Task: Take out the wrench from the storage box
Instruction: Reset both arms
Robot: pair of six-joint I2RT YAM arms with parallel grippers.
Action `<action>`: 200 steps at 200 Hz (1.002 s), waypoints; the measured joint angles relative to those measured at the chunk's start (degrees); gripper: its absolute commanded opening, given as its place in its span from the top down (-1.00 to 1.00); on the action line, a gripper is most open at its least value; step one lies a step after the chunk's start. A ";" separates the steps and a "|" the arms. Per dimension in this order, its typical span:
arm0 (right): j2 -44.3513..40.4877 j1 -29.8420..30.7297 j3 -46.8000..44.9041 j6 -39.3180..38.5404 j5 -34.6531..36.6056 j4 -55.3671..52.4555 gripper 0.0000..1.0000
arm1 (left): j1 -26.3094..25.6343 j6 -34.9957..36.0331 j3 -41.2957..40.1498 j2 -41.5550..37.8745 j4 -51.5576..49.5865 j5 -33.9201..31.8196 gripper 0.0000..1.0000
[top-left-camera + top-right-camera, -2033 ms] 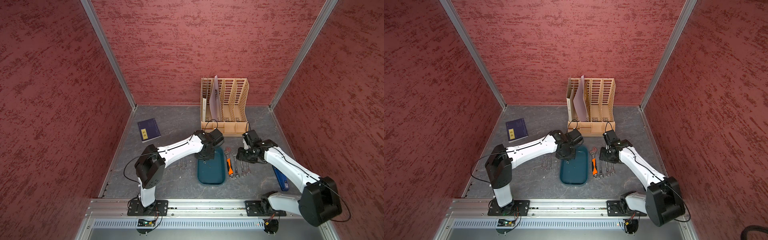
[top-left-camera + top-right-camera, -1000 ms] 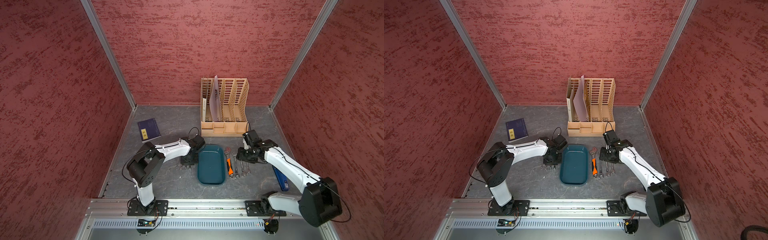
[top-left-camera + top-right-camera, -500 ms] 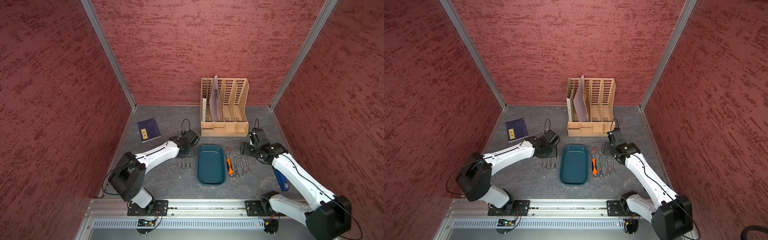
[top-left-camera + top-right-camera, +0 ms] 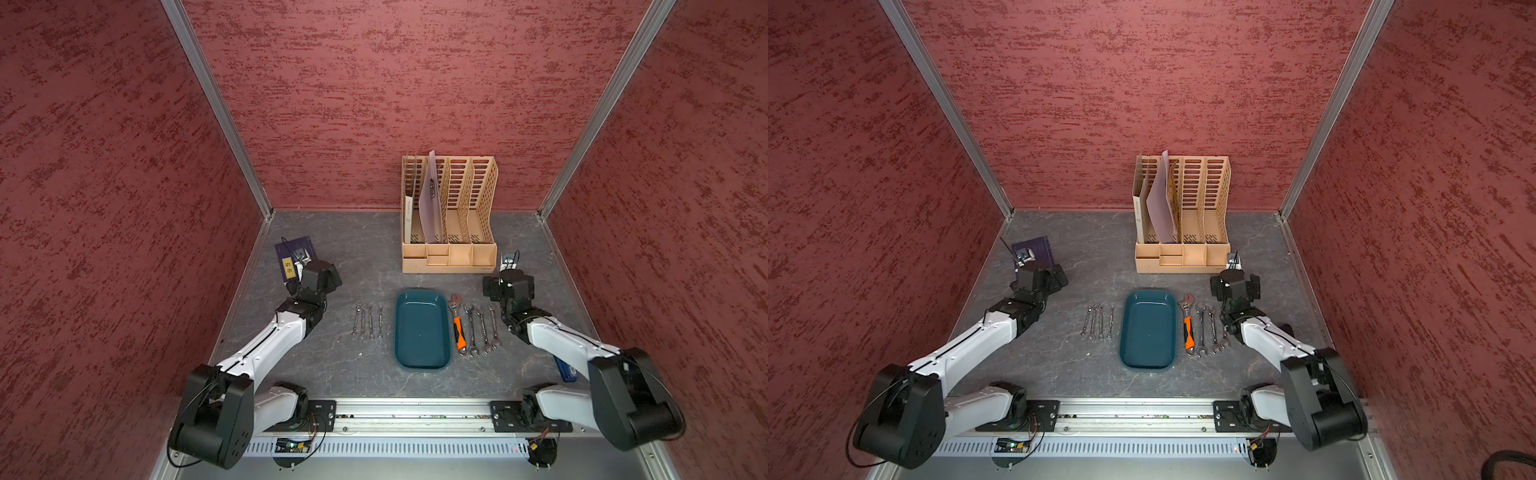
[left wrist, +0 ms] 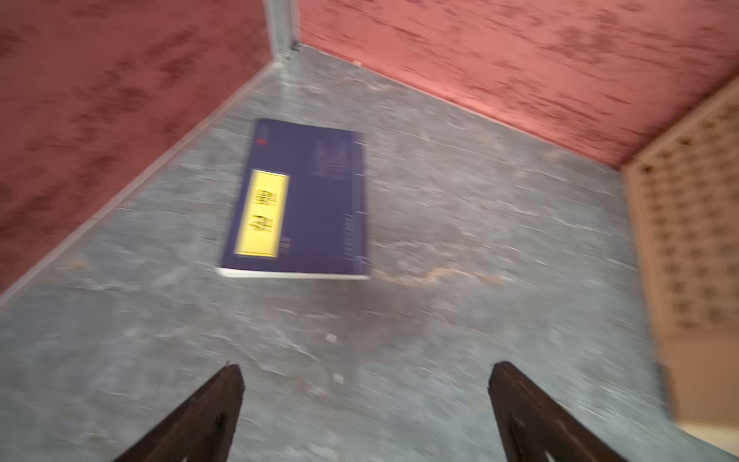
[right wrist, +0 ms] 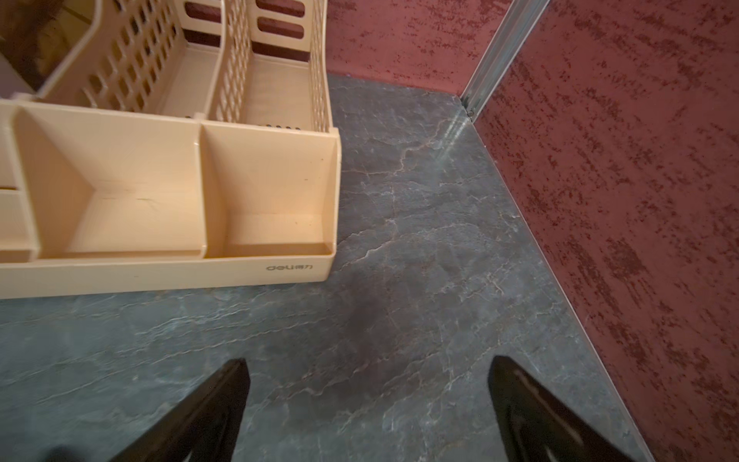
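You see the storage box (image 4: pixel 422 328) in the middle of the tabletop (image 4: pixel 340 374), its bare teal bottom showing. Behind it the tan file organizer (image 4: pixel 449 216) keeps a grey folder (image 4: pixel 430 208) in a left slot. Four small wrenches (image 4: pixel 370 322) lie left of the box, the orange-handled wrench (image 4: pixel 458 334) just beside its right wall, three bigger wrenches (image 4: pixel 482 328) further right. Around stand red walls (image 4: pixel 374 104). The left pincer (image 5: pixel 368 372) hangs wide near the purple notebook (image 5: pixel 300 200), gripping nothing. The right pincer (image 6: pixel 370 362), wide too, is near the organizer's corner.

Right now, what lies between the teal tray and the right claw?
An orange-handled adjustable wrench and three silver spanners lie side by side between the storage box and the right gripper, seen in both top views.
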 measured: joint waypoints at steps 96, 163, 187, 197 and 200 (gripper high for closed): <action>9.40 -9.18 -2.91 2.16 -16.63 23.89 -0.97 | 14.95 12.96 -18.16 4.90 38.45 9.22 -0.99; 11.78 -9.38 -5.99 2.14 -20.98 30.58 -0.97 | 16.02 16.46 -17.18 17.55 55.98 22.56 -1.00; 11.78 -9.38 -5.99 2.14 -21.16 31.26 -0.97 | 15.85 18.16 -14.32 19.82 54.82 26.21 -0.99; 11.78 -9.38 -5.99 2.14 -21.18 31.54 -0.97 | 15.43 18.93 -13.11 20.04 54.14 26.69 -1.00; 11.78 -9.38 -5.99 2.14 -21.18 31.56 -0.97 | 15.32 19.10 -12.85 20.04 54.03 26.77 -0.99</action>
